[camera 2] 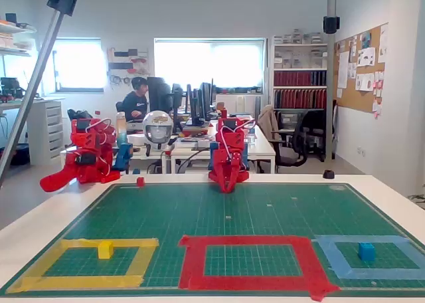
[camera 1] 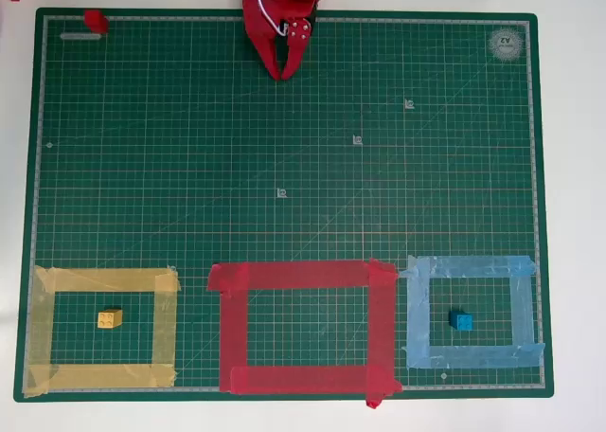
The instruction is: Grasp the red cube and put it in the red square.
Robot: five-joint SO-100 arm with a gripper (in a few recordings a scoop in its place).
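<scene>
The red cube (camera 1: 95, 20) sits at the far left corner of the green mat, right at its top edge in the overhead view; the fixed view shows the red cube (camera 2: 140, 181) at the mat's back left. The red square (camera 1: 294, 277) of wide tape lies at the mat's near middle, with only green mat inside, and the fixed view has the red square (camera 2: 249, 242) in front. My red gripper (camera 1: 284, 72) hangs at the top centre, fingers together and holding nothing, well right of the cube. From the fixed view the gripper (camera 2: 226, 187) points down at the mat's back edge.
A yellow cube (camera 1: 110, 318) lies inside the yellow tape frame (camera 1: 104, 279) at the lower left. A blue cube (camera 1: 461, 321) lies inside the light-blue tape frame (camera 1: 471, 266) at the lower right. The green mat (camera 1: 189, 148) stretches bare between gripper and frames.
</scene>
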